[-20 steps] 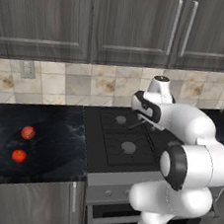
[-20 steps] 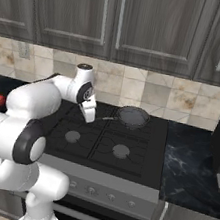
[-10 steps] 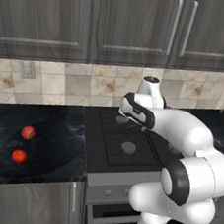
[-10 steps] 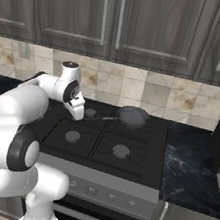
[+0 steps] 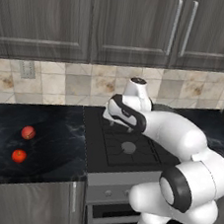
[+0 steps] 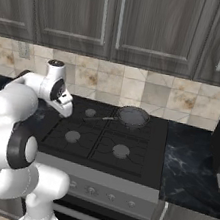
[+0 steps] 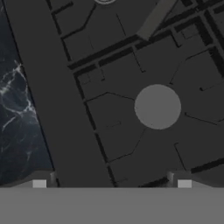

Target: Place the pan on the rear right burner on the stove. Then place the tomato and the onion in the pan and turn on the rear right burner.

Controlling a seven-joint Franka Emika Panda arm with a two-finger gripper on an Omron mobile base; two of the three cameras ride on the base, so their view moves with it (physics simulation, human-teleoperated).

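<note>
Pan [image 6: 133, 116] sits on the rear right burner of the stove [image 6: 139, 157], its long thin handle [image 6: 100, 117] pointing left toward the rear left burner [image 6: 91, 112]. From the left side, just a sliver of the pan's rim [image 5: 164, 108] peeks out behind the white arm.

Over on the dark marbled counter [image 5: 50, 146] to the left of the stove, two small red balls lie well apart from the cooktop. The duller pinkish one, the onion [image 5: 28, 132], is the farther of the two; the brighter orange-red tomato [image 5: 18, 155] lies nearer the front edge, close by it but not touching.

The gripper [image 6: 65, 111] hangs over the left part of the stove, above the rear left area, with the hand pointing downward. It grips nothing; its jaws stand wide apart, as the hand camera shows, with one fingertip [image 7: 39, 183] at each lower corner of its picture and bare grate between them. That same look down takes in a round grey burner cap [image 7: 157, 107] ringed by black grate bars, the strip of marbled counter along one side, and the end of the pan's handle [image 7: 154, 19] reaching in at the top.

Dark wood cabinets [image 6: 121, 22] hang above a beige tiled backsplash [image 6: 150, 91].
</note>
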